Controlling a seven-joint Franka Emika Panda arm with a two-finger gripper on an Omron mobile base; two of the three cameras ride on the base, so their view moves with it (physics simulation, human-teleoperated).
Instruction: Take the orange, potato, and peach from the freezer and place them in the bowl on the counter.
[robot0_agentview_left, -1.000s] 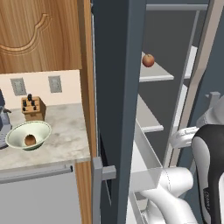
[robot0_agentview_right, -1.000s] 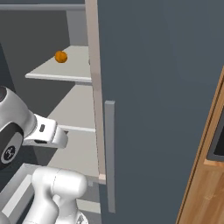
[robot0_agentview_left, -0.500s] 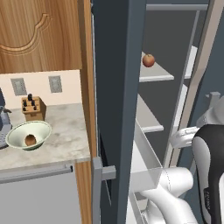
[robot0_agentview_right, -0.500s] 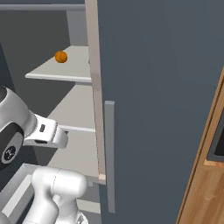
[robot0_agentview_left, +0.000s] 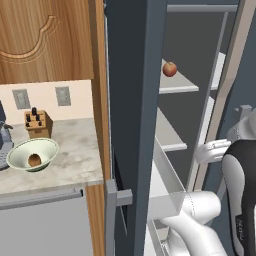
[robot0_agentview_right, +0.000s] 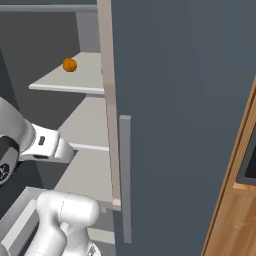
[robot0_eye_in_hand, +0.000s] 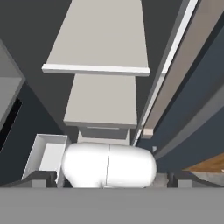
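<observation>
- One peach lies on the upper shelf of the freezer, in the left base view.
- One orange lies on the same upper shelf in the right base view, near its left edge.
- One potato is inside the bowl; it is the single thing in the bowl.
- One bowl stands on the counter, left of the freezer and in front of a knife block.
- One knife block stands near the wall, with dark handles in it; I cannot count them.
- Two outlet plates are on the wall above the counter.
- The hand view shows two light shelves one under the other, both bare, and one white bin lower left, with nothing visible in it.
- The freezer door has one grey vertical handle.
- No writing or label can be read.
- The gripper has its two fingertips far apart at the bottom corners of the hand view, and nothing is between them.
- A wooden cupboard hangs above the counter.
</observation>
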